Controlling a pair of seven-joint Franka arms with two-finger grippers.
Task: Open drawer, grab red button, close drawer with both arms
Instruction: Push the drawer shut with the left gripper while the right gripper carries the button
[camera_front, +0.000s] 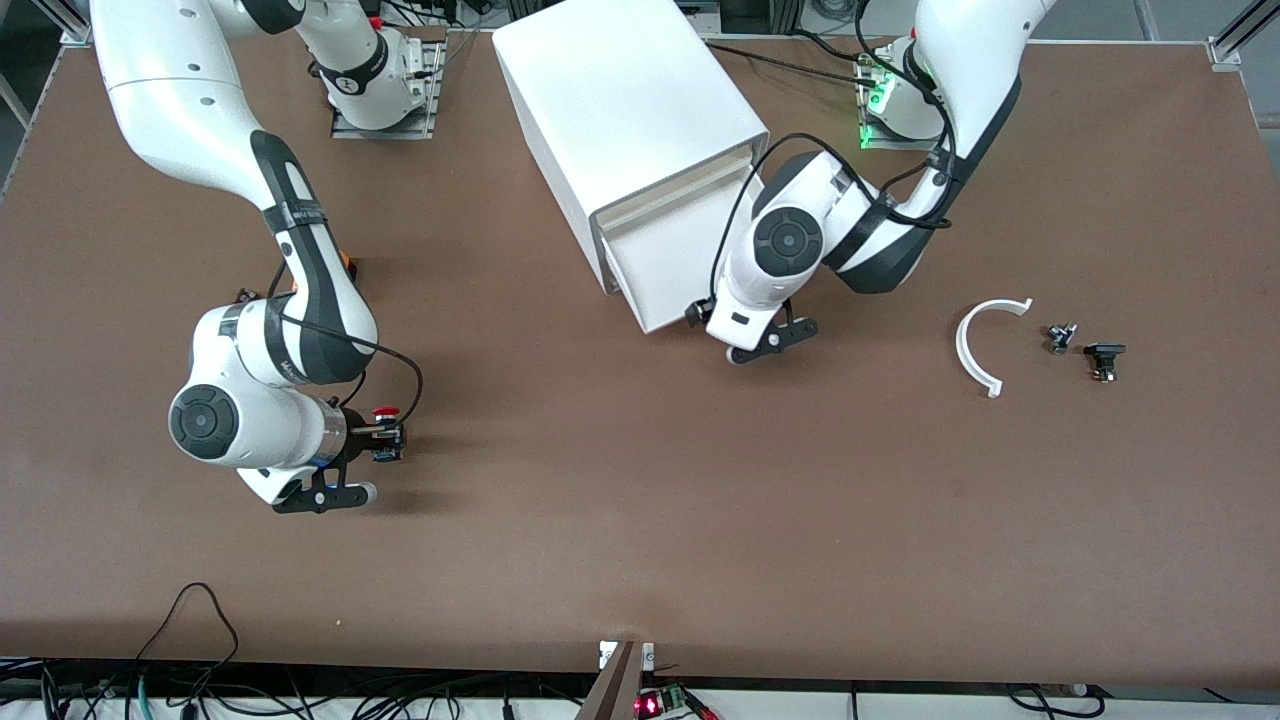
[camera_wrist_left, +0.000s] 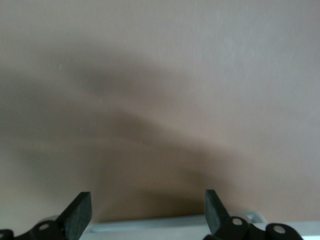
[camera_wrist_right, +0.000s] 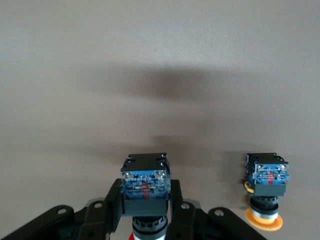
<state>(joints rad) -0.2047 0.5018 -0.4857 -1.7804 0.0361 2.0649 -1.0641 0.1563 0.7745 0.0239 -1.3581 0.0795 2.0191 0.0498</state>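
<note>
Between the right jaws: the button (camera_wrist_right: 145, 189), pinched by its black-and-blue body, its red cap toward the wrist; the right gripper (camera_front: 385, 441) hangs over bare table toward the right arm's end.
Beside that grip: a like button with an orange-yellow cap (camera_wrist_right: 266, 192) lies on its side on the table, apart from the held one.
Left jaws: spread wide and empty; the left gripper (camera_wrist_left: 148, 212) is raised at the front of the drawer (camera_front: 680, 265), a white edge showing just under its fingertips.
Drawer: appears to project a little from the white cabinet (camera_front: 620, 130); how far open cannot be told.
Step in hand: judged the last one, closing, since the button is already out and held.
Next move calls for: a flat, square push by the left gripper on the drawer front while the right arm sets the button down.
Surface: brown matte table (camera_front: 620, 520).
Room: a white curved bracket (camera_front: 975, 350) and two small dark parts (camera_front: 1085, 350) lie toward the left arm's end; cables run along the table's edge nearest the camera.
</note>
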